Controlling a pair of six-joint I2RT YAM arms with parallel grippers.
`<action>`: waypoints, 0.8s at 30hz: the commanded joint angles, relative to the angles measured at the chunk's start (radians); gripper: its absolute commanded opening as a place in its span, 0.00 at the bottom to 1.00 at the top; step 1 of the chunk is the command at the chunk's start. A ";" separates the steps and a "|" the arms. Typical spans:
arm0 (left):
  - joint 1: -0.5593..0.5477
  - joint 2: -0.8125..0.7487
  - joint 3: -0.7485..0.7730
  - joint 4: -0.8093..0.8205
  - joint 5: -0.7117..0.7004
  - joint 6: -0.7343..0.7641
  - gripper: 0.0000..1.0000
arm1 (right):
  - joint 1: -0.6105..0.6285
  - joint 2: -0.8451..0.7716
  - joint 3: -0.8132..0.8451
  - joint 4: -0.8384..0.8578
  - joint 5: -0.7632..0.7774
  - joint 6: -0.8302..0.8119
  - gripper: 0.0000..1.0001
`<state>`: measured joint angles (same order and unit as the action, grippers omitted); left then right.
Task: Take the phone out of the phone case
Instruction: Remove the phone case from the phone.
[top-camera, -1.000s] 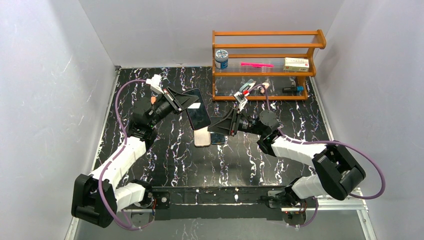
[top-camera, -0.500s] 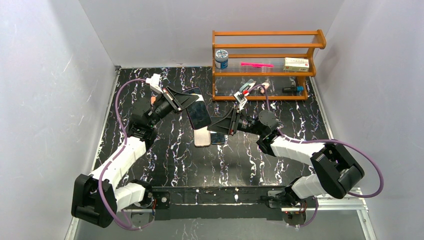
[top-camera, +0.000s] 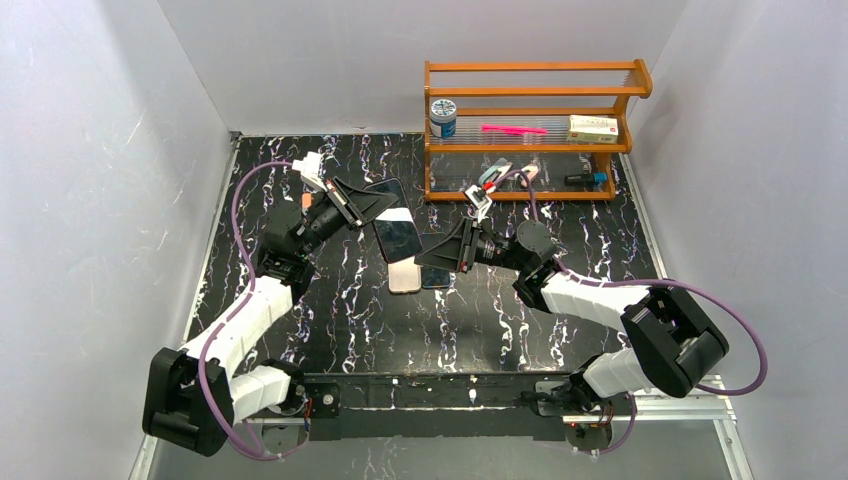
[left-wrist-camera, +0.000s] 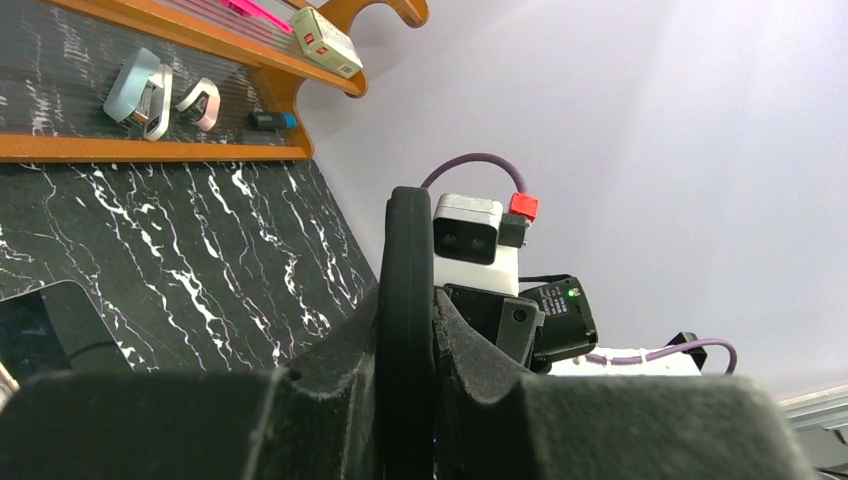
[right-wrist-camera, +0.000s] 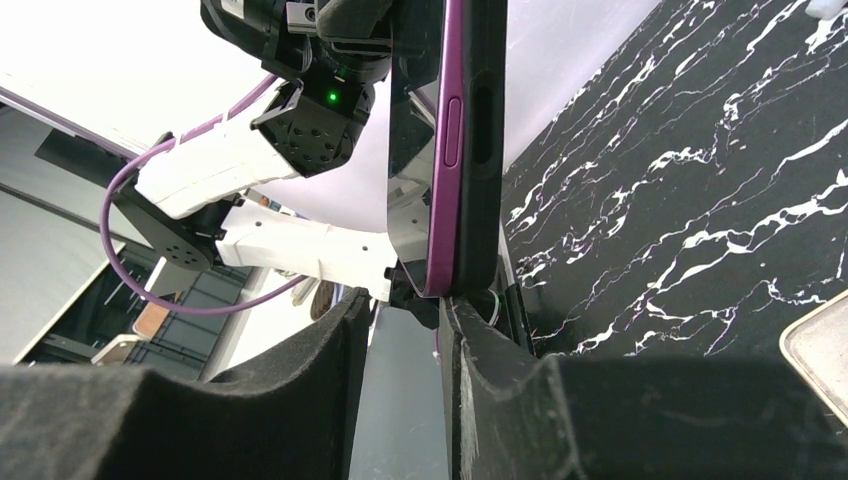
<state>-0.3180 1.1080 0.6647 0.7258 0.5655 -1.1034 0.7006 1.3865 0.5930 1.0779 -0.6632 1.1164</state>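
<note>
Gripper by gripper, nearest first: my right gripper (right-wrist-camera: 400, 325) has its jaws parted, with the lower end of the phone (right-wrist-camera: 447, 150) at the gap and one pad just beside the phone case (right-wrist-camera: 485, 150); it is clamped on nothing that I can see; on the desk (top-camera: 500, 320) just below it lie a beige handset (top-camera: 404, 276) and a dark handset (top-camera: 436, 277), side by side; above them the cased phone hangs in the air, tilted, between my two arms; the purple side of the phone shows next to the black wall of the case, so I judge that edge is only starting to come free; farther out, my left gripper (left-wrist-camera: 406, 345) is closed tight on the opposite rim of the case and carries the whole weight; at the back stands the wooden rack (top-camera: 530, 130), well apart; the danger as I see it: if my right jaws close over phone and case together, pulling parts nothing and may twist the case out of the left's narrow hold, dropping it on the handsets below; if they catch only smooth glass, they may slip off
</note>
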 joint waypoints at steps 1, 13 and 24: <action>-0.014 -0.027 -0.024 0.016 0.074 0.054 0.00 | -0.004 -0.047 0.071 0.093 0.038 0.002 0.39; -0.013 -0.028 0.008 -0.037 0.134 0.099 0.00 | -0.016 -0.042 0.071 0.091 0.049 0.001 0.41; -0.015 -0.031 0.031 -0.082 0.126 0.128 0.00 | -0.032 -0.050 0.054 0.108 0.048 0.015 0.50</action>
<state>-0.3180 1.1004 0.6659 0.6933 0.5919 -1.0199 0.6918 1.3865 0.5930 1.0424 -0.6830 1.1267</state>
